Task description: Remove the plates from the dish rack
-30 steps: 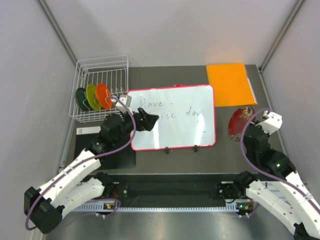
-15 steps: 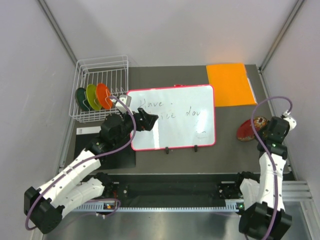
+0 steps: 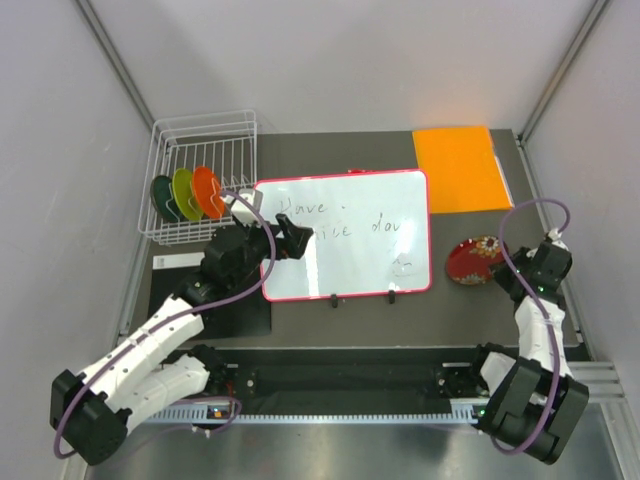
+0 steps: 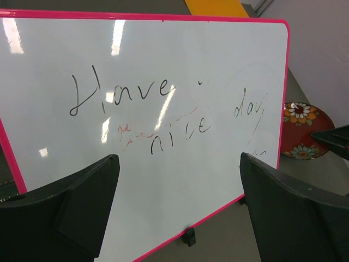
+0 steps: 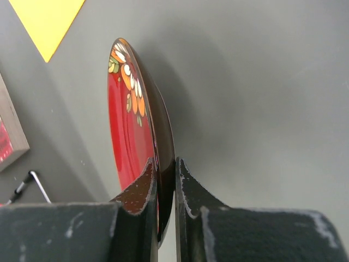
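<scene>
The white wire dish rack [image 3: 203,118] stands at the far left. Three plates stand on edge in it: dark green-teal [image 3: 161,197], lime green [image 3: 182,190] and orange [image 3: 207,190]. The dark red floral plate [image 3: 474,260] lies nearly flat and low by the table's right side; it also shows in the right wrist view [image 5: 131,125] and the left wrist view [image 4: 302,131]. My right gripper [image 5: 166,180] is shut on its near rim. My left gripper [image 4: 180,213] [image 3: 298,240] is open and empty, hovering over the whiteboard's left part, right of the rack.
A red-framed whiteboard [image 3: 345,235] with handwriting lies in the middle. A flat orange sheet [image 3: 460,165] lies at the far right, beyond the red plate. A black mat [image 3: 215,315] lies near the left arm's base. Grey walls close in both sides.
My right arm has swung the red plate from tilted to nearly flat, lowered it and shifted it a little left. My left arm has barely moved.
</scene>
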You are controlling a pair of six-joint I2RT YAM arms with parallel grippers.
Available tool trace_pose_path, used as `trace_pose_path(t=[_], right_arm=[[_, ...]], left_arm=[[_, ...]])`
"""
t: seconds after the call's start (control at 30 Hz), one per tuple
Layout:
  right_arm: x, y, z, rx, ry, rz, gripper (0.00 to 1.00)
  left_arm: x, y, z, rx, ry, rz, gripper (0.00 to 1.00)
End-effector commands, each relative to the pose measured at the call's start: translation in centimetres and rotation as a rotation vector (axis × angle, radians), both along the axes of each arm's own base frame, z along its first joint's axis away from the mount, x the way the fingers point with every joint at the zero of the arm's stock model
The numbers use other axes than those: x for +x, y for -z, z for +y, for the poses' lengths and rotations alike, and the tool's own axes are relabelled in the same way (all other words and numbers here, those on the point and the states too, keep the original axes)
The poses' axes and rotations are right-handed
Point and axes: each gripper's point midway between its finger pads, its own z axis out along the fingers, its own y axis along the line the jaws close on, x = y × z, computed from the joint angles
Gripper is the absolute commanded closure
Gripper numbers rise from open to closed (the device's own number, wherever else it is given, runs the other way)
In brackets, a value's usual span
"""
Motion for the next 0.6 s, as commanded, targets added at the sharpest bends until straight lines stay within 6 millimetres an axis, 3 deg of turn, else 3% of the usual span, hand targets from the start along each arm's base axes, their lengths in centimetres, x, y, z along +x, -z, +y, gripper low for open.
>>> trace_pose_path(t=[0.0,0.2,0.43,0.57], right_arm=[[1.3,-0.7,-2.4,-0.046,0.073,-0.058,0.92],[0.4,2.5,-3.4,0.014,0.135,0.058,0.82],[0.2,5.4,-2.9,0.081,0.127,0.127,0.80],[0.1,5.4,-3.2,0.073,0.145,0.131,0.64]], left_arm=[[0.6,-1.0,0.4,-0.006,-0.020,-0.036,0.05],[0.8,-1.0,1.2,-0.025,-0.041,-0.027,0.02],[2.0,-0.2,3.4,-0.058,-0.070,0.026,0.02],[2.8,-0.3,5.3,-0.080,-0.099,0.032,0.02]])
